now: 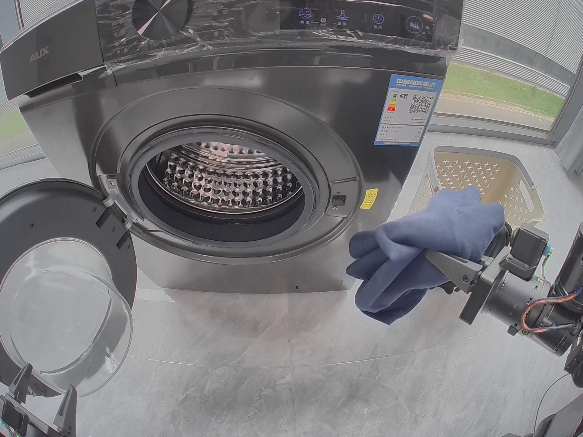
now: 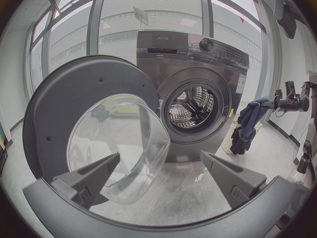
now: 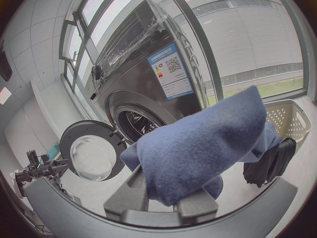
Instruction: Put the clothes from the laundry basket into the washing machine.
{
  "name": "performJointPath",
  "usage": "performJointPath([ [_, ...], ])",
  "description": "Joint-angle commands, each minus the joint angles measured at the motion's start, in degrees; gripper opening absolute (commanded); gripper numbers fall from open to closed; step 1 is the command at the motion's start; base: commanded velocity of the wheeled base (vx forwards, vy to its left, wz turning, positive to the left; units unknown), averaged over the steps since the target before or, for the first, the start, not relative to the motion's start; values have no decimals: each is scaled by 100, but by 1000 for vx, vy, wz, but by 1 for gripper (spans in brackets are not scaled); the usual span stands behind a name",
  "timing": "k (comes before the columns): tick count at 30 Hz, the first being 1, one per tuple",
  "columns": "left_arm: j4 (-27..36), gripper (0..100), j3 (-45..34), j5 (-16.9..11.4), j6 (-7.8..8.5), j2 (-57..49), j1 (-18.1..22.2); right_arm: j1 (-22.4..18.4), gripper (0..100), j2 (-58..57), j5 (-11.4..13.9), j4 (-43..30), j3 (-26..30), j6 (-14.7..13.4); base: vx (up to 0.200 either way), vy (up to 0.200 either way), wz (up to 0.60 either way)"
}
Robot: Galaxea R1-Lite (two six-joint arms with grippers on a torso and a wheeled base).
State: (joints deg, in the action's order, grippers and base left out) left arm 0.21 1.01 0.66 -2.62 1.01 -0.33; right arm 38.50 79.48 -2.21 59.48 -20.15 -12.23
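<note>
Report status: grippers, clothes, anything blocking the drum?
Right gripper shut on blue cloth, in air before basket. Left gripper open, low by door. Path to drum unblocked.

One washing machine, one laundry basket, two garments, two claws.

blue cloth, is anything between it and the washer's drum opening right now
Nothing visible is. The blue cloth, held in the right hand near the laundry basket, has only open space between it and the drum opening. The door is swung wide to the robot's left, off that path.
</note>
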Motion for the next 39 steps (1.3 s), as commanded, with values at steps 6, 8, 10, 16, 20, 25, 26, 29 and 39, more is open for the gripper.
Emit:
performJointPath([
  [6,-3,100,-75,4,-2,-48,-2,-9,0,-3,1,2,2,1,-67,0,0],
  [8,-3,100,-75,4,-2,-48,-2,-9,0,-3,-8,2,2,1,-200,0,0],
  [10,-3,100,-75,4,-2,-48,-2,-27,0,-3,1,2,-6,1,-100,0,0],
  [16,-3,100,-75,4,-2,-48,-2,-27,0,-3,-8,2,2,1,0,0,0],
  [20,-3,100,-75,4,-2,-48,-2,-9,0,-3,1,2,2,1,0,0,0],
  [25,-3,100,-75,4,-2,-48,-2,79,0,-12,36,11,11,-8,0,40,0],
  [26,-3,100,-75,4,-2,-48,-2,167,0,-64,54,20,20,-25,0,200,0],
  [29,-3,100,-75,4,-2,-48,-2,272,0,-108,62,73,20,-34,0,200,0],
  [39,-3,100,-75,4,-2,-48,-2,255,0,-100,27,73,38,-34,0,140,0],
])
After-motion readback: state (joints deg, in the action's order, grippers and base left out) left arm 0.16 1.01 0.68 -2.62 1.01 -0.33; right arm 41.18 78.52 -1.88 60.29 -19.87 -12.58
